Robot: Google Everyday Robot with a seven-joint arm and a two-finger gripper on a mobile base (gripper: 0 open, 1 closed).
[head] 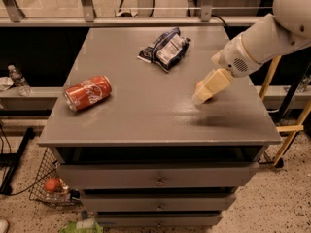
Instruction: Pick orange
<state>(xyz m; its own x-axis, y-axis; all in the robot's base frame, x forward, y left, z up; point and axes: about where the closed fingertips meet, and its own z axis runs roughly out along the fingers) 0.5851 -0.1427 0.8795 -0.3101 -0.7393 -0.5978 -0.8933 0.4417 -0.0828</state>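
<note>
The orange (198, 85) lies on the right part of the grey cabinet top (146, 118). Only a thin sliver of it shows at the left edge of my gripper. My cream-coloured gripper (201, 96) reaches in from the upper right, points down and to the left, and sits right over the orange, hiding most of it. Whether it touches the fruit cannot be told.
A red soda can (88, 92) lies on its side at the left of the top. A dark snack bag (164, 48) lies at the back middle. On the floor: a wire basket with a red round fruit (51, 184) at left, a water bottle (19, 80), yellow legs (291, 125) at right.
</note>
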